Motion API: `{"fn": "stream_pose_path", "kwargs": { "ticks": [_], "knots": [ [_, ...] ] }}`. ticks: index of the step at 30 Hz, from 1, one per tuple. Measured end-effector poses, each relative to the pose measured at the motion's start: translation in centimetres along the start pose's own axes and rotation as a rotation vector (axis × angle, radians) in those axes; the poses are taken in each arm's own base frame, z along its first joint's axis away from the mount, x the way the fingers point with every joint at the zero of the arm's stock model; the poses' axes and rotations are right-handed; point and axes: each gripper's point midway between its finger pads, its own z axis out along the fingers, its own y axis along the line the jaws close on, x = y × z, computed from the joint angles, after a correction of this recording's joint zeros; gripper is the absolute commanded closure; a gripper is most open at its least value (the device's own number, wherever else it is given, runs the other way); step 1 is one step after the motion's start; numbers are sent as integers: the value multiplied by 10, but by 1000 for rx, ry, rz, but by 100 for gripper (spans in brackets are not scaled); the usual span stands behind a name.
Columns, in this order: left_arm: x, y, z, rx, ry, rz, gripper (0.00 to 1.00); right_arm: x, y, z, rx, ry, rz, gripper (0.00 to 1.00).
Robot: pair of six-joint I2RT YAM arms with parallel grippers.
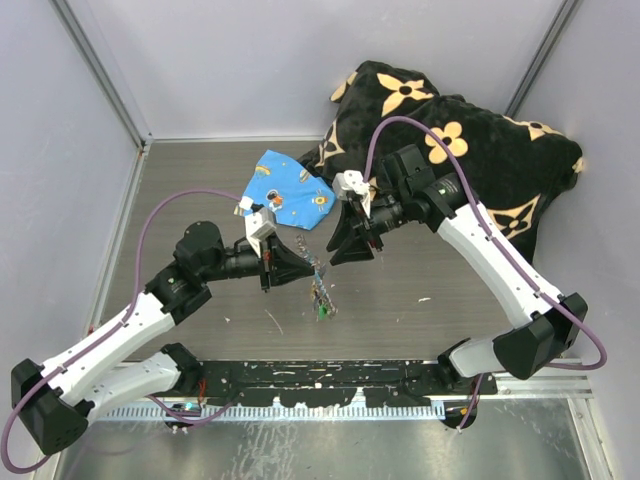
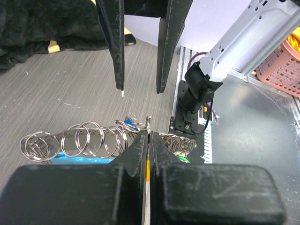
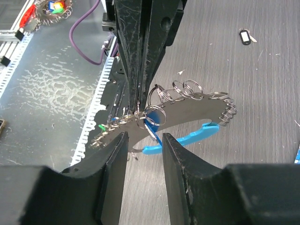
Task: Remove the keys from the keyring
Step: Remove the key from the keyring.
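The keyring (image 3: 187,110) (image 1: 320,290) is a flat dark metal crescent carrying several split rings and a light-blue curved piece (image 3: 187,139). It hangs well above the table, between the two grippers. My left gripper (image 2: 148,133) is shut on its thin edge, and its fingers come down from above in the right wrist view (image 3: 139,110). A blue-headed key (image 3: 152,123) and a green-headed key (image 3: 101,126) hang from the rings. My right gripper (image 3: 144,140) is open, its fingers on either side of the blue key and the blue piece, touching nothing. A small dark-headed key (image 3: 244,36) lies loose on the table.
A blue printed cloth (image 1: 285,190) lies behind the grippers. A black flower-patterned cushion (image 1: 450,150) fills the back right corner. A black rail (image 1: 320,385) runs along the near edge. A pink basket (image 2: 286,65) stands off the table.
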Motion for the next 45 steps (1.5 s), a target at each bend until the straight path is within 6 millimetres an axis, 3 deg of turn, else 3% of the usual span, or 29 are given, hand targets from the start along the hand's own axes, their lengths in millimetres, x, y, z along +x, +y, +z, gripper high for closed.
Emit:
{"fn": "stream_pose_path", "kwargs": {
  "ticks": [30, 45],
  "knots": [
    [-27, 3, 1, -53, -132, -82, 100, -3, 6, 8, -63, -62, 43, 64],
    [-26, 6, 2, -69, -144, -124, 100, -9, 4, 9, -60, -76, 61, 69]
  ]
}}
